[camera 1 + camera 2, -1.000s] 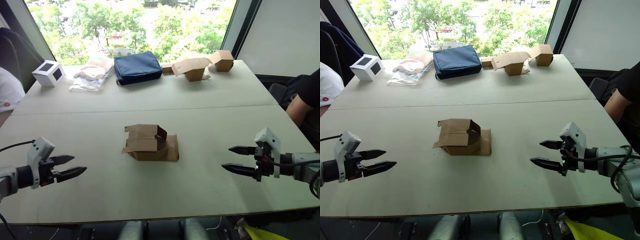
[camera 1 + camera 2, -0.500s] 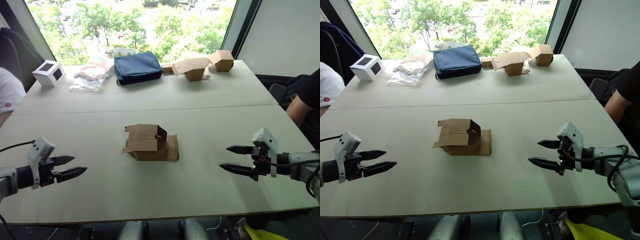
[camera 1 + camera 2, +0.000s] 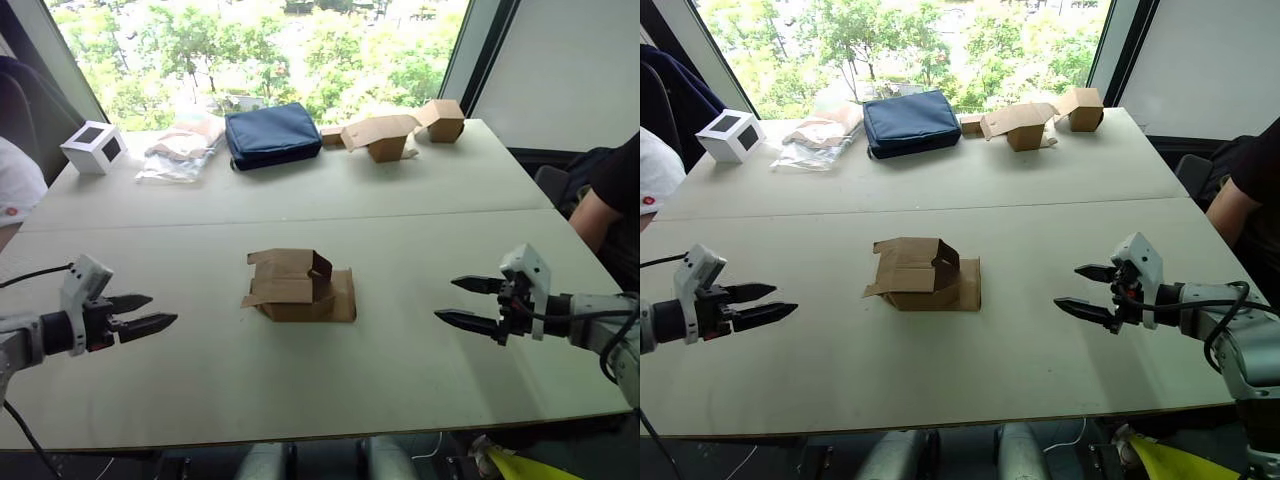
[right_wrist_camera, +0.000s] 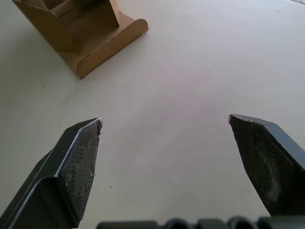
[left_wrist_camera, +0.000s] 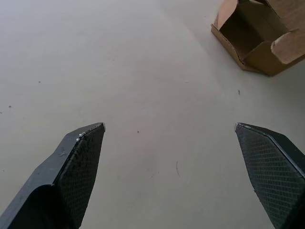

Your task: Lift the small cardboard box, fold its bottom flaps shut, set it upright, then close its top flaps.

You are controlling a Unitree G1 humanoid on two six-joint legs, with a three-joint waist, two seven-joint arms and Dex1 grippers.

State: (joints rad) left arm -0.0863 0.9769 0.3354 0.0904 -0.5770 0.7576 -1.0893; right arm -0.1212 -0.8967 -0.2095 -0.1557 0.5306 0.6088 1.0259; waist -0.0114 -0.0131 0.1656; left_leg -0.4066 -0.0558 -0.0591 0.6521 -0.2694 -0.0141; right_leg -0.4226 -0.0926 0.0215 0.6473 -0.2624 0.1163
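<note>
The small cardboard box [image 3: 298, 286] lies on its side in the middle of the table, plain brown, with flaps hanging loose at both ends; its open end also shows in the left wrist view [image 5: 257, 36] and in the right wrist view [image 4: 78, 36]. My left gripper [image 3: 148, 313] is open, hovering low over the table well to the left of the box. Far to the box's right, my right gripper [image 3: 462, 303] is open too, pointing toward the box. Nothing is between either pair of fingers.
Along the far edge stand a white cube with dark panels [image 3: 95, 146], a clear plastic bag [image 3: 180, 150], a navy pouch [image 3: 274, 133] and lighter tan cardboard boxes [image 3: 400, 130]. A person sits at the right edge [image 3: 612, 190], another at the left [image 3: 15, 180].
The left gripper has risen slightly and edged toward the box. The right gripper has moved a little inward. The box has not moved.
</note>
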